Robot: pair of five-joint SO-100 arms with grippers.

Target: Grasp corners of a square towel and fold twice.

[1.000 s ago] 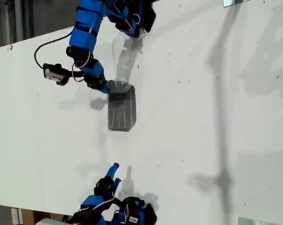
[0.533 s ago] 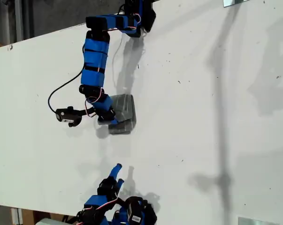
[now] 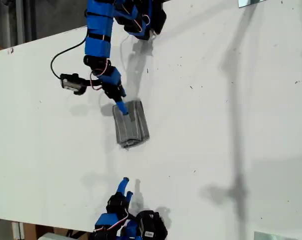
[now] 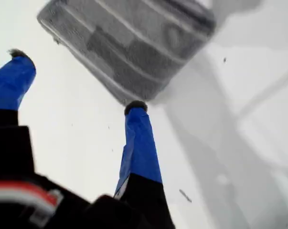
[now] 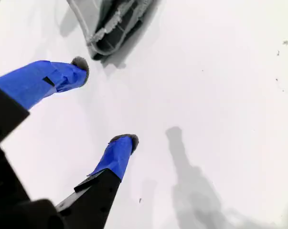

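Towel lies folded on the white worktop — left of centre in the exterior view. My first tool gapes wide at its edge; my second tool wide, empty, near the towel.

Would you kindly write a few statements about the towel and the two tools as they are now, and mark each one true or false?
1. The towel lies folded into a compact bundle on the white table. True.
2. My first gripper is shut on the towel. False: its tool is open, with one fingertip at the towel's edge and the other off the cloth.
3. My second gripper holds nothing. True: its tool is open over bare table, short of the towel.
4. In the exterior view, the towel sits by the view's right edge. False: it lies left of centre.
5. A person's hand rests on the towel. False: no hand shows.
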